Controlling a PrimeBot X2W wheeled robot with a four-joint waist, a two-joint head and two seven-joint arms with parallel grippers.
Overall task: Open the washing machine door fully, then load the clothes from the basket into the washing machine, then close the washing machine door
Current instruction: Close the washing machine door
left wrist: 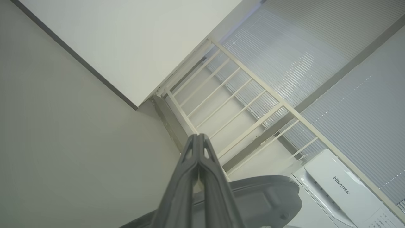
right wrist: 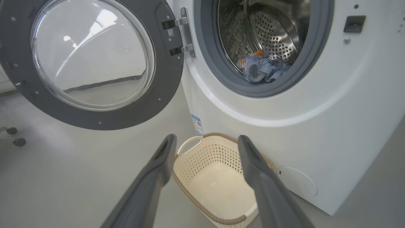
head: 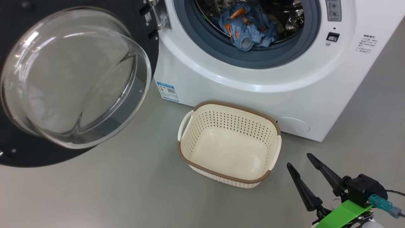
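Just ahead of the right gripper (head: 298, 160) & a bit to its left, the basket (head: 234, 106) sits on the floor (head: 110, 190), close to the front of the washing machine (head: 221, 82); can't tell if they touch; its bare cream bottom shows. Right gripper hangs free w/ fingers spread wide, gripping nothing; in its wrist view the basket lies btwn & beyond the two fingers. Further ahead & higher, the clothes (head: 246, 30) lie bunched at the front lip of the steel drum (right wrist: 278, 34), by the grey gasket (head: 253, 60). Up & far left of that gripper, the washing machine door (head: 76, 82) stands wide open on its hinge, glass bowl bulging outward; blue label (head: 167, 91) on the machine front btwn door & basket; round filter cover (head: 294, 125) just past the basket's right end. Left gripper (left wrist: 198, 136): fingers pressed tight together, clenched on nothing; beyond its tips a white railing (left wrist: 246, 72) & window blinds (left wrist: 300, 57); under the fingers a dark rounded shape, can't tell what.
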